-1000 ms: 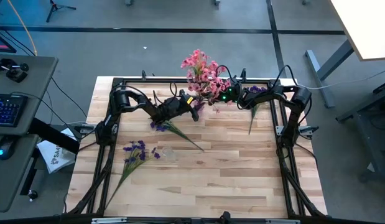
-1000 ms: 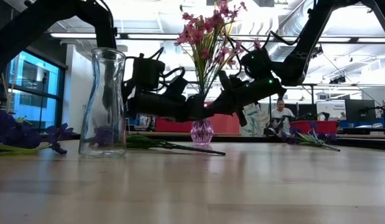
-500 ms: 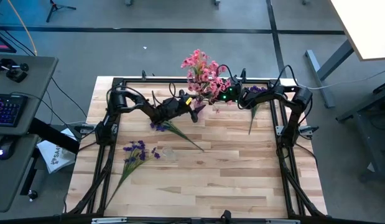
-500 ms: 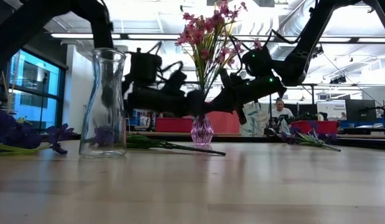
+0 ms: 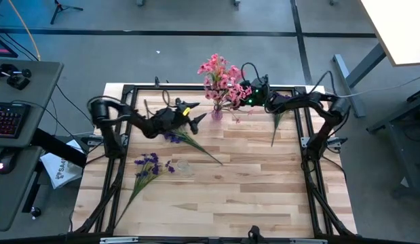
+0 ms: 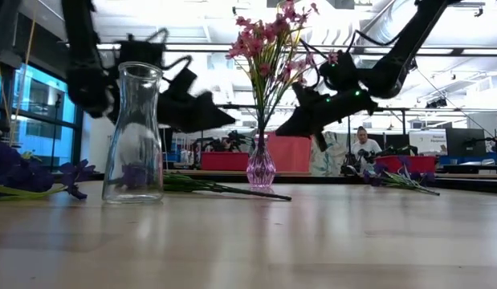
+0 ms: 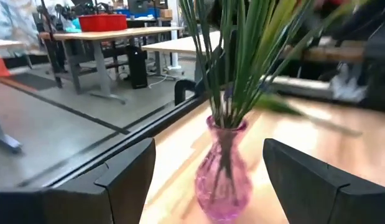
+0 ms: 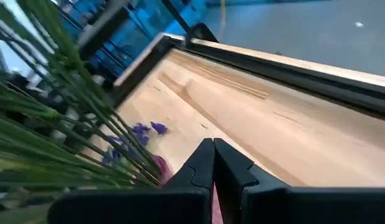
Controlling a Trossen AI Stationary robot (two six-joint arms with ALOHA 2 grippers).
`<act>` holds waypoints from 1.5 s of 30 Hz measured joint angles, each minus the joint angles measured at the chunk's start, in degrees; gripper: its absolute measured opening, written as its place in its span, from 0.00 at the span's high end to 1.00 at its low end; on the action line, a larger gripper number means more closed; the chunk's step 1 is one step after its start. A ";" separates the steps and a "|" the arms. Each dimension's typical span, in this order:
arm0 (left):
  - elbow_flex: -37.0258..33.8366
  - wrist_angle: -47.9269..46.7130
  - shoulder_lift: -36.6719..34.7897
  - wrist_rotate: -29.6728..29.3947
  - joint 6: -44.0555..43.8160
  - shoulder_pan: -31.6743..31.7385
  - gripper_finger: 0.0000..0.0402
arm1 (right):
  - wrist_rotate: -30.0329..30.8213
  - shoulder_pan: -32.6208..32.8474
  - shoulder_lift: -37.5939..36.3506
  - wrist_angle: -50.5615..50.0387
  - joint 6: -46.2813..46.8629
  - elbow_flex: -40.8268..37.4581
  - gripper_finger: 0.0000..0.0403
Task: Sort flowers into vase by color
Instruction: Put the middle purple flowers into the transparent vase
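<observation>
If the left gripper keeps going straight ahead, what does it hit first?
Most likely the pink vase: in the left wrist view it sits dead ahead between the open left gripper's fingers, green stems rising from it. How far off it is, is unclear.

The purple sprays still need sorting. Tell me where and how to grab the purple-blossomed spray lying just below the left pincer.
Grip the purple-blossomed spray on its bare green stem, midway along, coming straight down with the fingers across the stem. It lies flat and diagonal, blossoms toward the open left pincer, so the thin stem is the firmest part.
</observation>
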 joint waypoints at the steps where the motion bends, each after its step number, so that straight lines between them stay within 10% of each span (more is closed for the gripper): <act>1: -1.19 0.03 -1.82 0.03 -1.76 -0.16 0.29 | -0.06 -0.49 -1.40 -2.95 -0.50 0.00 1.00; 14: -5.65 -0.67 -18.60 2.64 -34.28 -1.26 0.29 | 2.62 -2.74 -31.30 -54.06 -10.54 0.02 1.00; 22: -5.65 -0.73 -20.14 2.64 -39.10 -1.25 0.29 | 9.39 7.85 -46.58 -73.83 -1.39 0.02 1.00; 30: -5.65 -0.73 -19.89 2.75 -51.38 -1.70 0.29 | 17.30 29.28 -47.05 -71.99 7.34 0.02 0.95; 37: -4.53 -2.44 -19.89 10.56 -66.76 -5.55 0.29 | 27.94 47.61 -37.95 -67.41 15.00 -0.05 0.70; 45: 6.92 -28.09 -24.25 16.45 -65.00 -16.21 0.29 | 27.57 56.64 -23.33 -49.02 11.27 -0.07 0.47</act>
